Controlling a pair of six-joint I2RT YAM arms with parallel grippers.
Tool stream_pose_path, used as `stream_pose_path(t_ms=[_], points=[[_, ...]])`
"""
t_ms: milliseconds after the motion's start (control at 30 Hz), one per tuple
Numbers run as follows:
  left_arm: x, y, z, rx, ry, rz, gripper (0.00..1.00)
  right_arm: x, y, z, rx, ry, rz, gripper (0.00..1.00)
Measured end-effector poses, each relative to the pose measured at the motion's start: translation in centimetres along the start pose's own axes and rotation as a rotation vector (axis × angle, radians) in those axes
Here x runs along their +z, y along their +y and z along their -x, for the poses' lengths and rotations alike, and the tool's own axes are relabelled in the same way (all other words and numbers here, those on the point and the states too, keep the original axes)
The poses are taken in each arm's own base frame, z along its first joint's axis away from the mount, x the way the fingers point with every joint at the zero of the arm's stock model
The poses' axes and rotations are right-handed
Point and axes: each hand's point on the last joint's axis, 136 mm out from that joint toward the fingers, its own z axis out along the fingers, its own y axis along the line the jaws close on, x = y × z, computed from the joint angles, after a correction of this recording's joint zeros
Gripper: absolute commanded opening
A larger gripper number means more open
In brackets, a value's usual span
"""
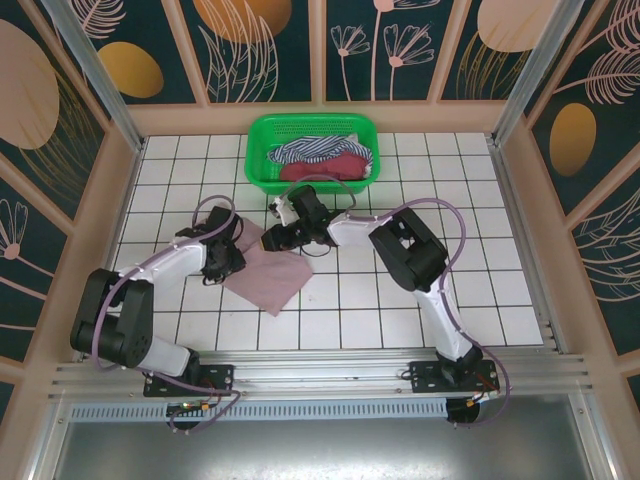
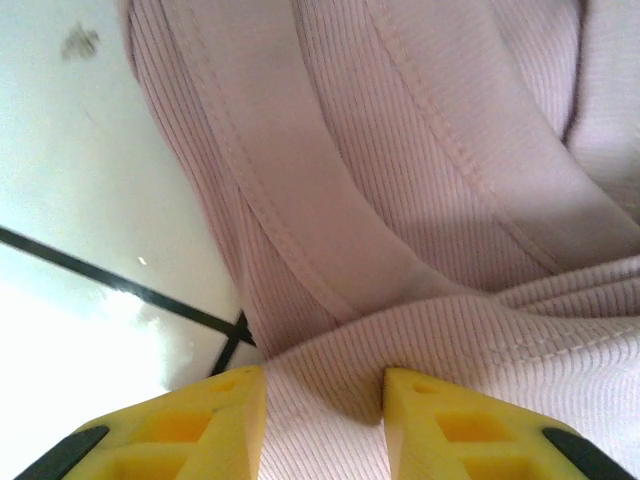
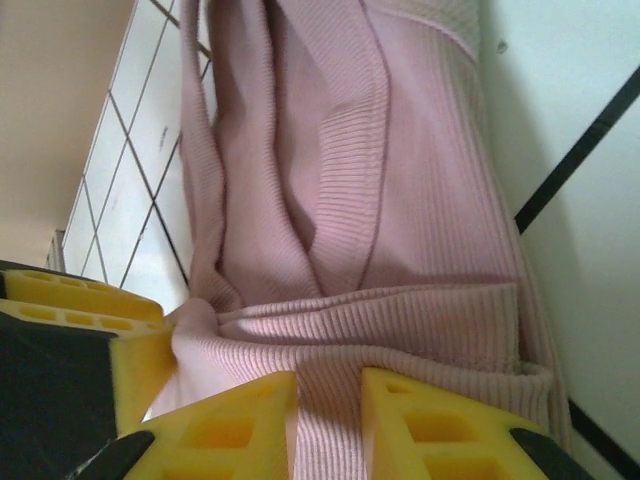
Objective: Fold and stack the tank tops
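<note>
Fabric of the pink tank top [image 1: 275,278] lies rumpled on the table [image 1: 400,330], just on the near side of the basket [image 1: 255,160], which holds the striped top [image 1: 305,150] and the red top [image 1: 328,168]. The left gripper [image 2: 325,400] is part open at a fold at the edge farthest from the basket's right side. The right gripper [image 3: 328,390] is part open at bunched cloth at the edge nearest the basket. For a clean fold, both should probably lift evenly, keep the cloth taut between them, and lay it over without dragging the lower layer.
</note>
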Motion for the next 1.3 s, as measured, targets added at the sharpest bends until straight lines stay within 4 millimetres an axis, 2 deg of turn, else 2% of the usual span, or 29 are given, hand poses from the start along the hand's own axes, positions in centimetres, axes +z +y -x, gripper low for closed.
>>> stream_pose_path(t_ms=[200,333,533,700,800,900,1133,1200,1300], points=[[-0.9,-0.9,1.8,0.050,-0.033,-0.011,0.41,-0.3,-1.3,0.5,-0.002,-0.018,-0.033,0.24],[-2.1,-1.3,2.3,0.055,-0.053,-0.026,0.43,-1.5,-2.2,0.7,0.004,-0.041,-0.063,0.24],[-3.5,-1.2,2.3,0.035,-0.071,-0.054,0.49,-3.2,-2.9,1.9,0.003,-0.082,-0.099,0.31],[-4.7,0.0,1.1,-0.031,-0.083,-0.094,0.51,-5.6,-2.3,3.2,-0.039,-0.117,-0.132,0.38],[-5.3,0.6,-0.5,-0.095,-0.067,-0.151,0.52,-7.3,-1.7,3.4,-0.066,-0.126,-0.149,0.44],[-5.5,0.1,-2.8,-0.145,-0.033,-0.224,0.53,-9.1,-1.3,2.6,-0.077,-0.117,-0.168,0.49],[-7.1,-5.8,-10.6,-0.084,0.105,-0.359,0.55,-13.3,-1.3,-3.1,0.010,-0.035,-0.231,0.54],[-7.2,-7.2,-12.9,-0.078,0.143,-0.378,0.55,-13.8,-1.8,-5.2,0.047,-0.001,-0.248,0.55],[-6.3,-8.0,-15.6,-0.082,0.193,-0.364,0.55,-13.9,-2.5,-7.2,0.093,0.039,-0.264,0.56]])
